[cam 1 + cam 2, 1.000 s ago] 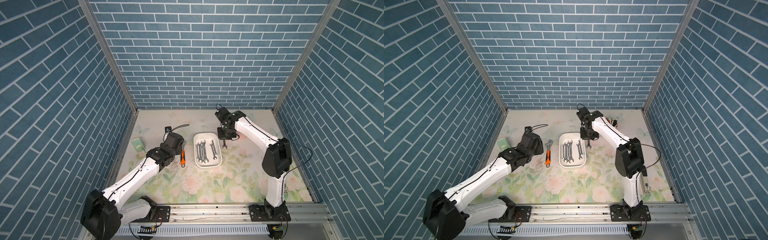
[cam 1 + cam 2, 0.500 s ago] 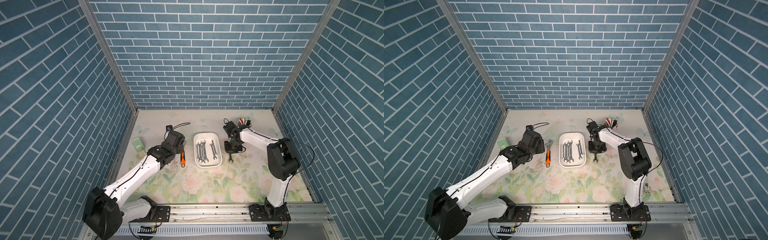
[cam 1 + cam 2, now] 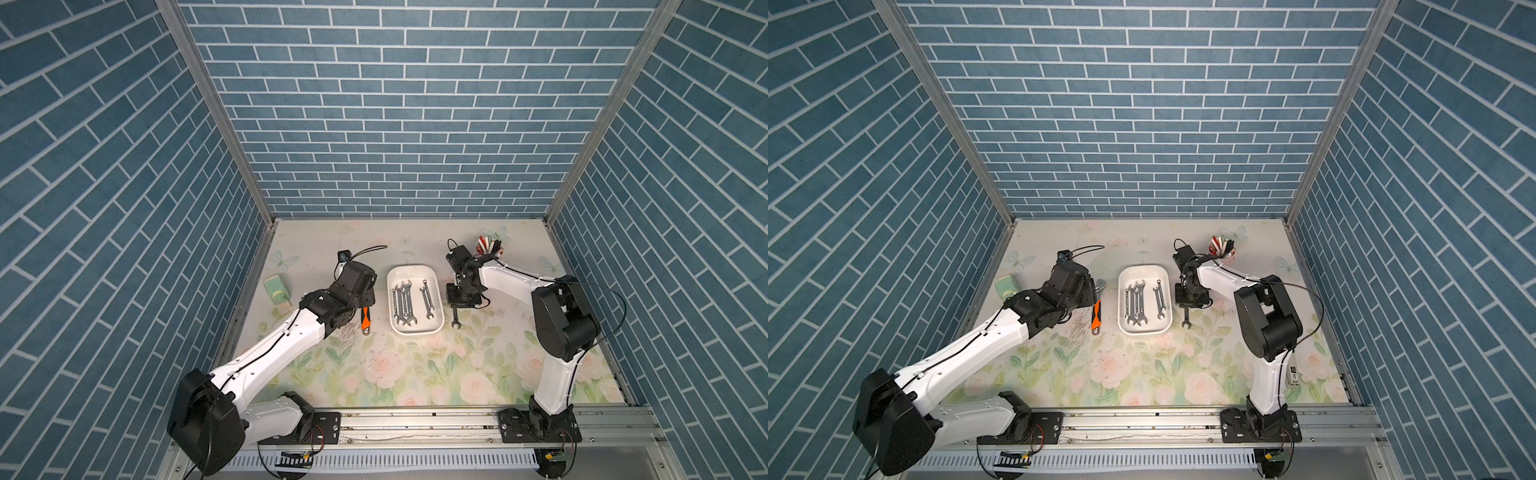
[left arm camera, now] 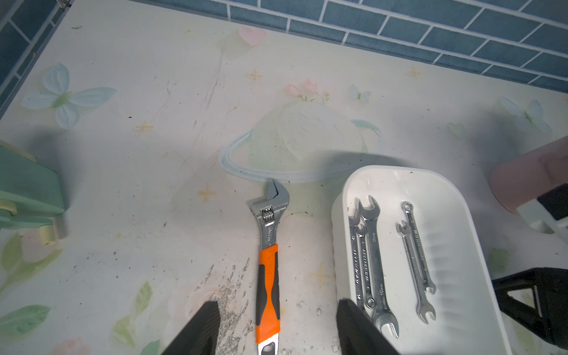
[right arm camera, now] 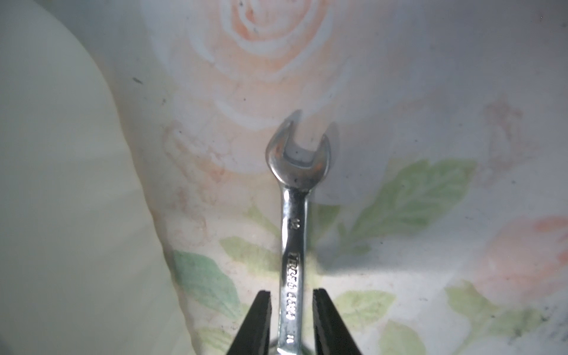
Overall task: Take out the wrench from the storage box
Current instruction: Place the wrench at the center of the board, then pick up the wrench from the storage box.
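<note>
Beside the right long side of the box (image 3: 417, 330), one wrench (image 5: 293, 215) lies on the bench, clear of the rim; the right gripper (image 5: 292, 307) sits low over its shank, jaws slightly parted, touching neither face. Left gripper (image 4: 276, 325) spread wide, empty, above the orange-handled wrench (image 4: 268, 276) off the opposite side. Judged: this piece is out, only retreat left; more wrenches (image 4: 368, 261) lie inside.

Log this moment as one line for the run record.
stage: wrench out of storage box | wrench: on table beside box | right gripper: open, straddling wrench | left gripper: open over adjustable wrench
</note>
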